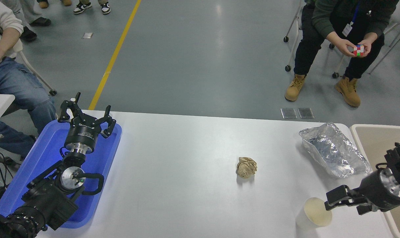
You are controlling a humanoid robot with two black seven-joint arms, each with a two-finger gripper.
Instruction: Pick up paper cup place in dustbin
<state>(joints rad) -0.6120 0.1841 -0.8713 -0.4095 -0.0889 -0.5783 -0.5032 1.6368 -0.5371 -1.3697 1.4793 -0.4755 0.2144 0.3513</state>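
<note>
My right tool sits low at the near right of the tabletop, its fingers spread open and holding nothing. One black finger reaches to the right edge of the paper cup's rim; I can't tell whether it actually touches.

The paper cup stands upright near the front right edge of the tabletop, mouth up. I see only its cream inside, with nothing showing in it.

Just right of the tool, past the tabletop's edge, is the dustbin, with its beige rim and tan inside partly hidden by my right arm. The part I can see holds nothing.

Beyond the cup, the crinkled foil tray lies on the tabletop beside the dustbin's left rim. I make out only wrinkled foil inside it.

A crumpled brown paper ball rests alone on the tabletop, well left of the cup and the foil tray.

At the far left, my left tool hovers parked over the blue tray, fingers open and holding nothing.
</note>
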